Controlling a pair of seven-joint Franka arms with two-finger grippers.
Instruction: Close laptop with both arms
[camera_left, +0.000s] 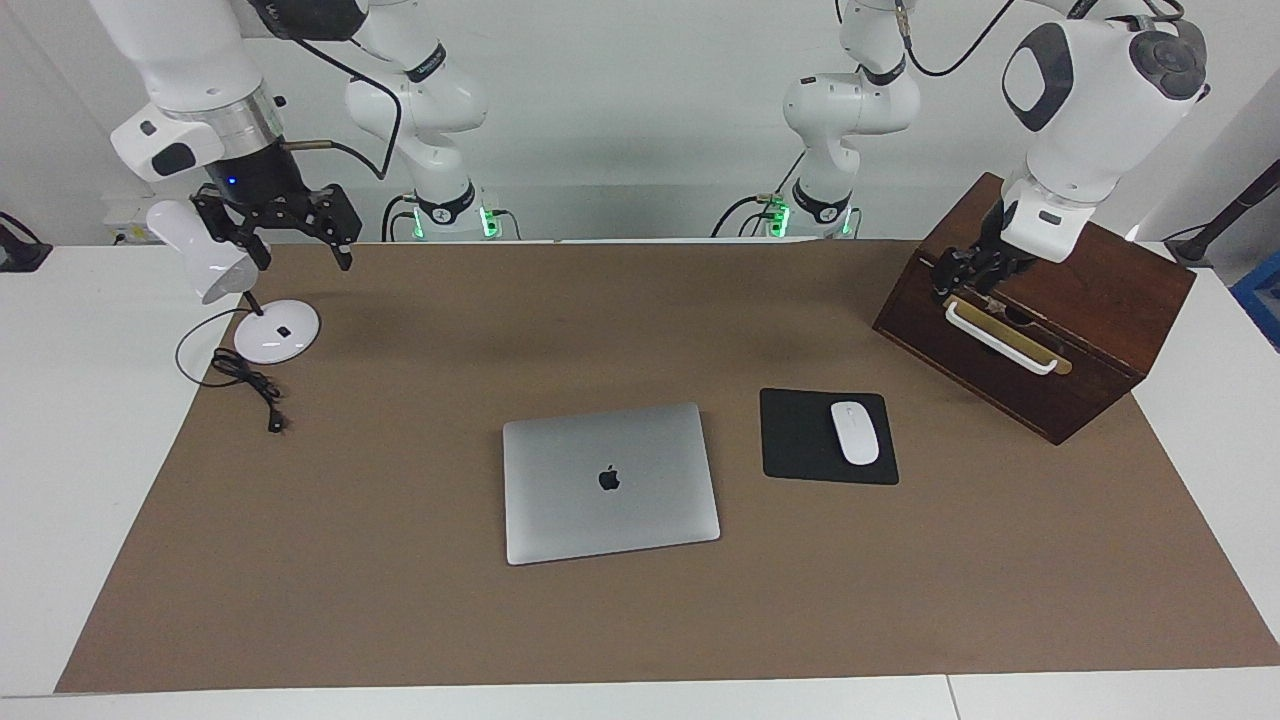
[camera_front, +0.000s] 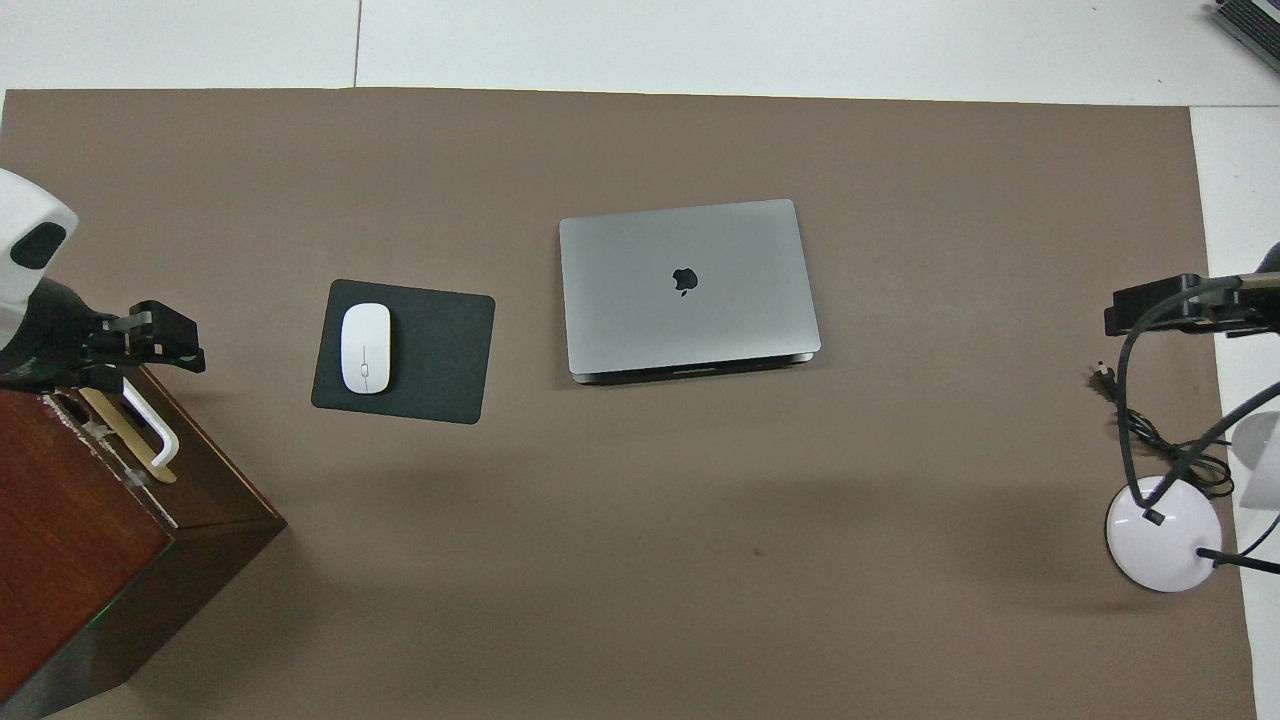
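laptop (camera_left: 610, 483) lid seen shut flat, task judged done | left gripper (camera_left: 968, 278) parked over wooden box (camera_left: 1100, 330), fingers partly open | right gripper (camera_left: 290, 228) fingers spread, empty, kept clear by lamp (camera_left: 270, 330)

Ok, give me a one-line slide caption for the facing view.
Closed laptop on the table mat, mouse pad beside it; left gripper over the wooden box, right gripper open above the lamp.

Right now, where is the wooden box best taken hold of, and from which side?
By its white handle: the bar stands off the sloped front of the wooden box, leaving a gap. Come from in front, jaws across the bar.
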